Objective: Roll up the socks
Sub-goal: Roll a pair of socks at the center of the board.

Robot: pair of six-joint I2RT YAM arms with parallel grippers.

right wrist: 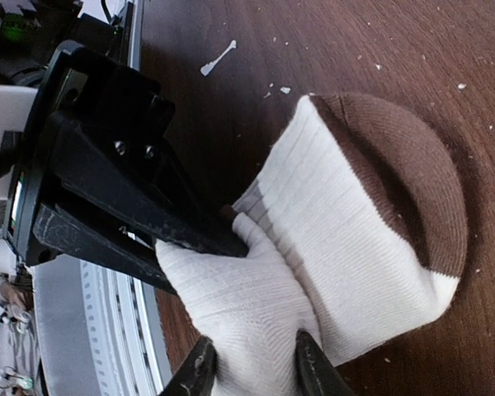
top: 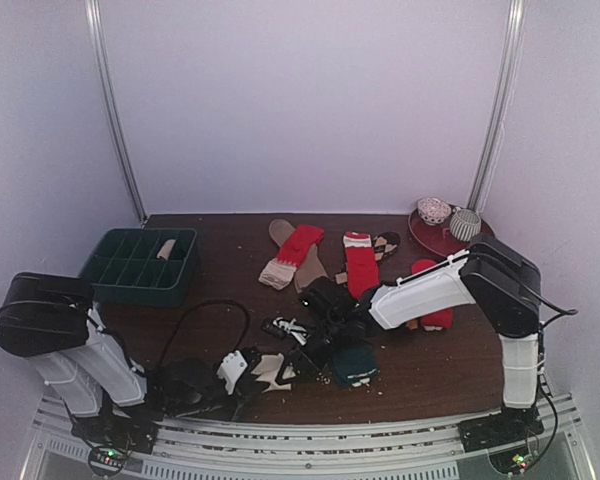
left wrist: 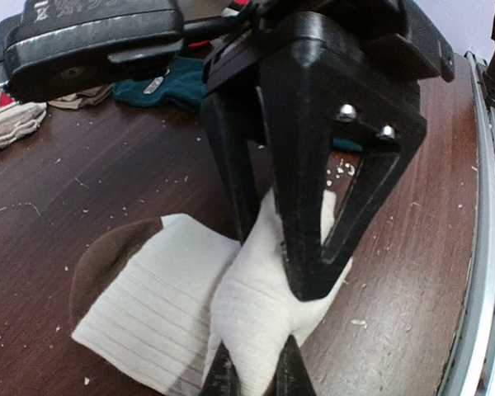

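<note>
The sock being worked is the cream one with a brown toe. It lies on the dark wooden worktop close to the near edge, a little to the left of a dark teal sock. Both arms hold it at the same end. The left arm's fingers are drawn close together, with a fold of cream cloth pinched between them. The right arm's fingers stand somewhat wider and are clamped on a thicker bunch of the same cloth. The two grips meet almost tip to tip over that bunch.

The sock's long axis runs flat along the worktop, from the gathered end in the fingers out to the brown toe. The toe points away from both grips and is free. The toe half lies spread and flat. The half nearer the fingers is humped up and folded over on itself, which looks like the first turn of a roll.

It will probably handle as a light, limp, stretchy thing that keeps no shape of its own. The ribbed knit should grip rather than slip, and nothing about it is fragile. The best hold is likely the bunched end, taken across the full width and through every layer. A pinch on one layer alone would probably only pull the cloth long. The flat toe half dragging on the wood should give some useful tension.

Red socks and a green tray sit farther back, well apart.
</note>
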